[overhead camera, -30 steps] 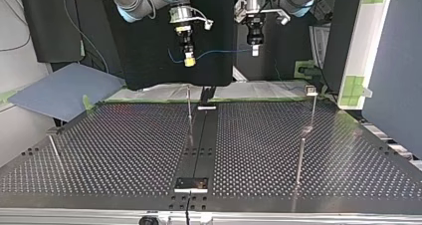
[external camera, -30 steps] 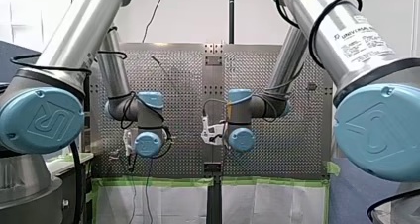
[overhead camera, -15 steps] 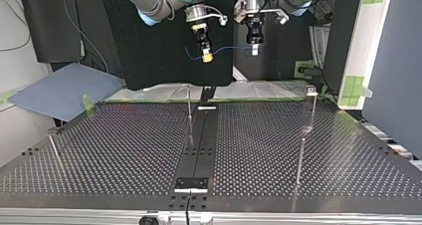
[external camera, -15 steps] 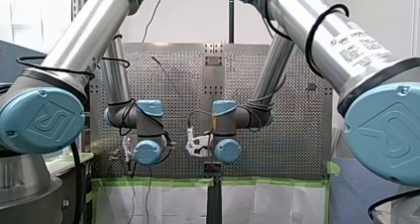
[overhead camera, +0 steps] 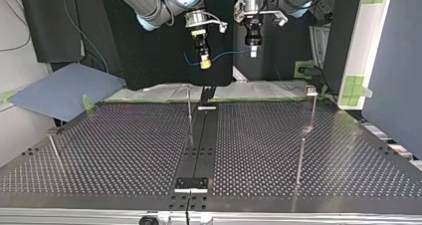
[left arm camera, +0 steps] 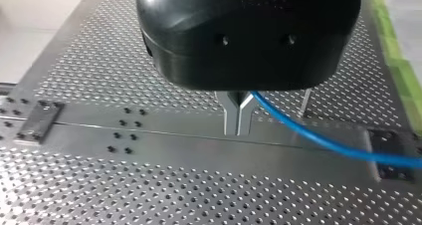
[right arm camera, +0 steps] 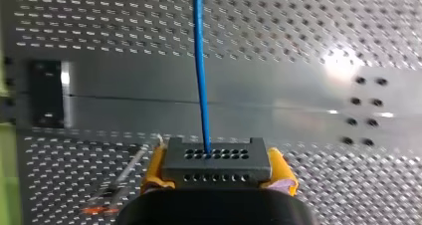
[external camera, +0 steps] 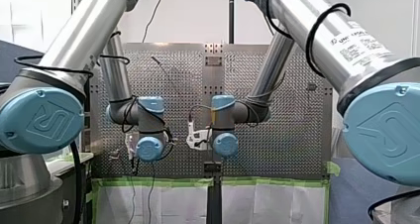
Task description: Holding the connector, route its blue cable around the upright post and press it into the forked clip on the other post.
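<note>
The right gripper (right arm camera: 219, 168), with yellow pads, is clamped on the grey block connector with rows of small holes (right arm camera: 217, 155). The thin blue cable (right arm camera: 200, 60) leaves the connector's face and runs straight ahead of the gripper.

The left gripper (left arm camera: 238, 118) has its metal fingers together, pinching the same cable near their roots. From there the cable trails off to one side, above the perforated metal table (left arm camera: 99, 185).

Key relation, from the top view: both grippers hang high and near each other. The cable's long axis is roughly level between them, with slight sag. The thin upright metal post (overhead camera: 189, 103) stands below the right gripper, slightly off to its side, so that arm is judged the nearer one. The second thin post with a small block head (overhead camera: 313, 110) is well apart, below and beyond the left gripper. That head is likely the forked clip, but it is too small to confirm. The cable touches neither post, so routing has not started.

Writing: the label on the right arm's tube (external camera: 359, 35) reads "UNIVERSAL ROBOTS", and the smaller print is illegible. The blue joint caps carry a moulded logo.
</note>
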Controlling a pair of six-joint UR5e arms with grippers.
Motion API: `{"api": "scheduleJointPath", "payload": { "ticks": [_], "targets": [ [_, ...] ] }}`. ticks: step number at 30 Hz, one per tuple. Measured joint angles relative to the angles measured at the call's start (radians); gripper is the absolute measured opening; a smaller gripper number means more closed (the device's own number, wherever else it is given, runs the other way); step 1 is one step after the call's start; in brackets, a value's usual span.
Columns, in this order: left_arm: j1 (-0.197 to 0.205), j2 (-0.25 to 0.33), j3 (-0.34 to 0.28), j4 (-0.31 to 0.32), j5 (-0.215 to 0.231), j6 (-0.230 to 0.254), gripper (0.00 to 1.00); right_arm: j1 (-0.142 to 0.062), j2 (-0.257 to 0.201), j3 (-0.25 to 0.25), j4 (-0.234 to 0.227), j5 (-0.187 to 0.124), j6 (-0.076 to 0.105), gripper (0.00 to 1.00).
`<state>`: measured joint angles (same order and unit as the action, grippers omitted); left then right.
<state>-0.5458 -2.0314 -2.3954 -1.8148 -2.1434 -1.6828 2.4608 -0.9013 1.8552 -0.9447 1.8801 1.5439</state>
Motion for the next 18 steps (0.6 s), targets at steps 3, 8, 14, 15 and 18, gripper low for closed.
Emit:
{"api": "scheduleJointPath", "payload": {
  "ticks": [3, 8, 14, 15, 18],
  "targets": [
    [0.008, 0.027, 0.001, -0.027, -0.003, -0.027, 0.00, -0.006, -0.025, -0.023, 0.025, 0.007, 0.025, 0.00],
    [0.024, 0.075, 0.011, -0.075, -0.038, -0.051, 0.00, -0.018, -0.069, -0.040, 0.069, -0.001, 0.068, 0.00],
    [0.040, 0.137, 0.061, -0.137, -0.054, -0.067, 0.00, -0.034, -0.131, -0.085, 0.131, -0.041, 0.086, 0.00],
    [0.043, 0.148, 0.072, -0.147, -0.054, -0.071, 0.00, -0.037, -0.141, -0.095, 0.141, -0.051, 0.086, 0.00],
    [0.050, 0.173, 0.097, -0.173, -0.058, -0.078, 0.00, -0.044, -0.166, -0.119, 0.166, -0.074, 0.084, 0.00]
  ]
}}
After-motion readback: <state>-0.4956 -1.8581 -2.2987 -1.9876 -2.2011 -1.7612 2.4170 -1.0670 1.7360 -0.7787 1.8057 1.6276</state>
